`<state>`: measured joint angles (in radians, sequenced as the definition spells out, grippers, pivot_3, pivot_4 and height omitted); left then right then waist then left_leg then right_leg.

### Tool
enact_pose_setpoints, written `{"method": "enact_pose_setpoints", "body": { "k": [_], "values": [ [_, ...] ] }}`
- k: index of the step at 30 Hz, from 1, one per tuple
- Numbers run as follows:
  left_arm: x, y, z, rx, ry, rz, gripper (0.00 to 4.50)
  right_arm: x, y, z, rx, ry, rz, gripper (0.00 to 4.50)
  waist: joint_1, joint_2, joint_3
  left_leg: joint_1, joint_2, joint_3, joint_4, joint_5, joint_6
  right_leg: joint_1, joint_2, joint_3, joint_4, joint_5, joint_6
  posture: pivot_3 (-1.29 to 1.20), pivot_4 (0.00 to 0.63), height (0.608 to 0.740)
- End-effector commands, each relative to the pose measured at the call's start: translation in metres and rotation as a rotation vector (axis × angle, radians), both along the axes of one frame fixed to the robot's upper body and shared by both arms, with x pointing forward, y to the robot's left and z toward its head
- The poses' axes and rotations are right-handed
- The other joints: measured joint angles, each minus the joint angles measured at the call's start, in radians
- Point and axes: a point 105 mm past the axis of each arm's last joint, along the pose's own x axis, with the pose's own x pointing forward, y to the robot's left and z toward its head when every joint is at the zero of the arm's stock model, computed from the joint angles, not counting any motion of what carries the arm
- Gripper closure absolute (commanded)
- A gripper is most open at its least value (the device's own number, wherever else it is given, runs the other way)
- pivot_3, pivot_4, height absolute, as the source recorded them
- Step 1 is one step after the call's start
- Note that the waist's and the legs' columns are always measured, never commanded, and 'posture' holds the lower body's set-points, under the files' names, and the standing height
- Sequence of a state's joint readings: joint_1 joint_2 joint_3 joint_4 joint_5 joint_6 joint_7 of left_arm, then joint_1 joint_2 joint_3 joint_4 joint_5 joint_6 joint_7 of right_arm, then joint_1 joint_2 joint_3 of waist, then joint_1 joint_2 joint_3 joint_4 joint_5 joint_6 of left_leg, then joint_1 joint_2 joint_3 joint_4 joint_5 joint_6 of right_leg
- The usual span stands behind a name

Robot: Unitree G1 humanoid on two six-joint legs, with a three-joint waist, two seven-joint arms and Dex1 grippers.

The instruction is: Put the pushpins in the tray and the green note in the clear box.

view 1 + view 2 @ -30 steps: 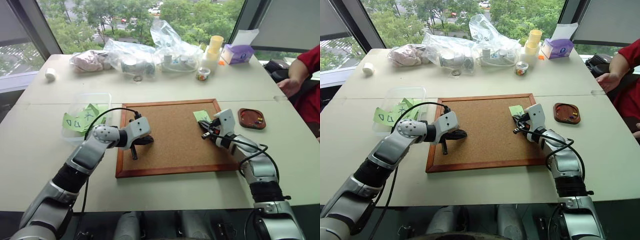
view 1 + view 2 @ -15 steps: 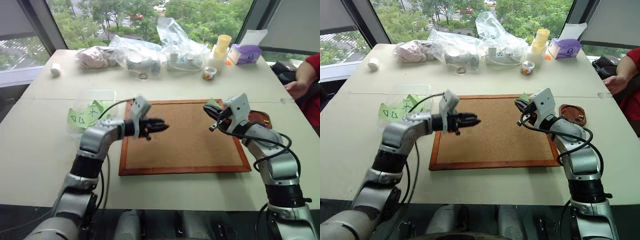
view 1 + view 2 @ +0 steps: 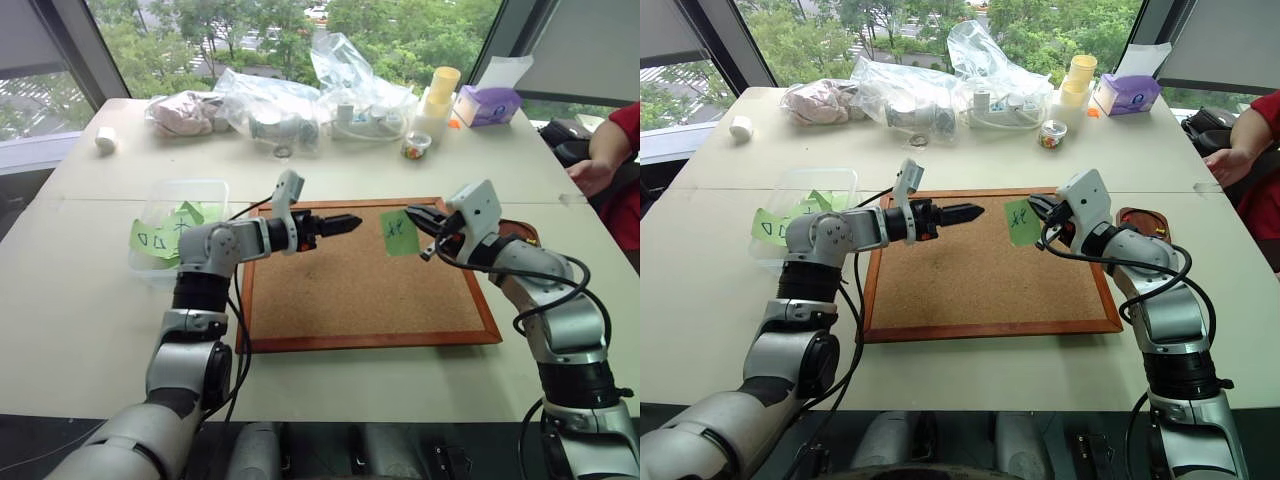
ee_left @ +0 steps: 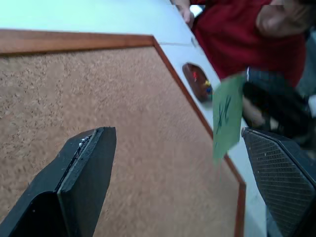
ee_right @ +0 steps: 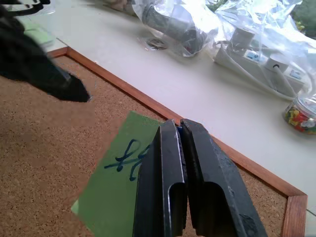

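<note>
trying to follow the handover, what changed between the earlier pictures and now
The right gripper, shut on the green note, lifted it off the corkboard into the air. The left gripper rose from the board, turned to point at the note and opened. The pins in the tray, the clear box with its green slips and the bags stayed put.

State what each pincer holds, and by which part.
The right pincer pinches the green note by one edge, above the corkboard. The left pincer is open and holds nothing.
</note>
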<state>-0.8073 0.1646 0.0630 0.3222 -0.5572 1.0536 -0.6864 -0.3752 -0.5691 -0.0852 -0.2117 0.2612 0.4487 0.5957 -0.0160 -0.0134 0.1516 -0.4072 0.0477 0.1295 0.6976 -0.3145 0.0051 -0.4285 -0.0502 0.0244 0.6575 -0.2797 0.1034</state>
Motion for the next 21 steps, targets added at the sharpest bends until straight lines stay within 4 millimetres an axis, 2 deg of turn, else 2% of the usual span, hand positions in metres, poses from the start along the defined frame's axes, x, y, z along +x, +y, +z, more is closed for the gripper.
{"method": "enact_pose_setpoints", "body": {
  "k": [1, 11, 16, 21],
  "values": [
    [-0.014, -0.016, 0.014, -0.051, -0.088, -0.085, 0.05, 0.0, -0.002, 0.018, 0.028, -0.055, -0.01, 4.5, 0.003, 0.0, 0.0, 0.0, 0.0, 0.0, 0.0, 0.0, 0.0, 0.0, 0.0, 0.0, 0.0, 0.0, 0.0, 0.0, 0.15, 0.735],
    [-0.017, -0.044, 0.024, -0.253, -0.177, -0.15, 0.05, 0.002, 0.003, 0.028, 0.047, -0.068, 0.003, 4.5, 0.001, 0.0, 0.0, 0.0, -0.002, 0.0, 0.001, 0.0, 0.0, 0.0, 0.0, 0.0, 0.0, 0.0, 0.0, 0.0, 0.15, 0.735],
    [-0.008, -0.056, 0.015, -0.229, -0.181, -0.144, 0.05, 0.003, 0.004, 0.035, 0.054, -0.079, 0.009, 4.5, 0.003, 0.0, 0.0, 0.0, -0.002, 0.0, 0.001, 0.0, 0.0, 0.0, 0.0, 0.0, 0.0, 0.0, 0.0, 0.0, 0.15, 0.735],
    [0.001, -0.067, 0.024, -0.328, -0.154, -0.151, 0.05, 0.0, 0.005, 0.038, 0.057, -0.082, 0.014, 4.5, 0.005, 0.0, 0.0, -0.001, -0.003, 0.0, 0.001, 0.0, 0.001, 0.0, 0.0, 0.0, -0.002, 0.0, 0.0, 0.0, 0.15, 0.735]
  ]
}}
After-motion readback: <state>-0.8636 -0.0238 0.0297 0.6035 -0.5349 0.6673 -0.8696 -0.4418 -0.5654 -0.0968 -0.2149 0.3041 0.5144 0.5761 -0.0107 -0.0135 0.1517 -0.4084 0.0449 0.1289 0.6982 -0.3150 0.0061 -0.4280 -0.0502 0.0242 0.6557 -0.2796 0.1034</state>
